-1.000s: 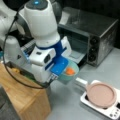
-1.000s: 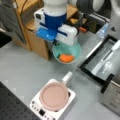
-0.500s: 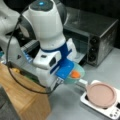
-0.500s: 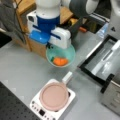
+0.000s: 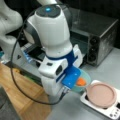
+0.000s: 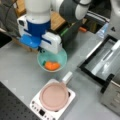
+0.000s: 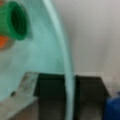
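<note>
Gripper clamped on rim of pale teal plastic bowl; inside: orange carrot toy, green ribbed ring.

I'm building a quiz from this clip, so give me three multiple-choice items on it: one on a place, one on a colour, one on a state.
1. In a front view, where does the bowl sit relative to the pink pan?
A. above it in the picture
B. below it in the picture
C. stacked on it

2. What colour is the bowl?
A. red
B. pale teal
C. black

3. How does the pincer stand to the bowl?
A. far away and open
B. shut on the pan handle
C. clamped on the bowl's rim

Answers:
1 A, the bowl lies toward the top of that view and the pan, on a white hot plate, below it.
2 B, both front views and the wrist view show a light teal wall with an orange piece inside.
3 C, the wrist view shows the rim running between the dark fingers.
</note>
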You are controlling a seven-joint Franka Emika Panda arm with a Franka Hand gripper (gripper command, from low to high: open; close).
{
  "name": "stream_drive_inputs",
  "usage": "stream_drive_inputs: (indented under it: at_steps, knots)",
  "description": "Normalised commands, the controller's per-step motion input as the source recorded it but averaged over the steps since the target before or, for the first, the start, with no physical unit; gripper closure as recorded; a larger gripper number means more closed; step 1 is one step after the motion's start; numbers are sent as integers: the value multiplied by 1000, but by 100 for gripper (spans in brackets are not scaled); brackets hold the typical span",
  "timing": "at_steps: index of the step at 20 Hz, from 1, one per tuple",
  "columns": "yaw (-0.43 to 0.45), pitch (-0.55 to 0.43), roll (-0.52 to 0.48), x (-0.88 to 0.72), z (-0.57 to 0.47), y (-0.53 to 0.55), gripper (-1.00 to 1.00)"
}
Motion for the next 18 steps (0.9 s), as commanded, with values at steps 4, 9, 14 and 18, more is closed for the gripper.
stream_drive_inputs:
  at_steps: [4, 9, 14, 18]
  knots:
    - [81, 362, -69, 498, 262, -227, 100]
    - [107, 318, -70, 523, 231, -429, 100]
    - [124, 317, -71, 537, 189, -397, 100]
    - [99, 307, -52, 531, 168, -230, 100]
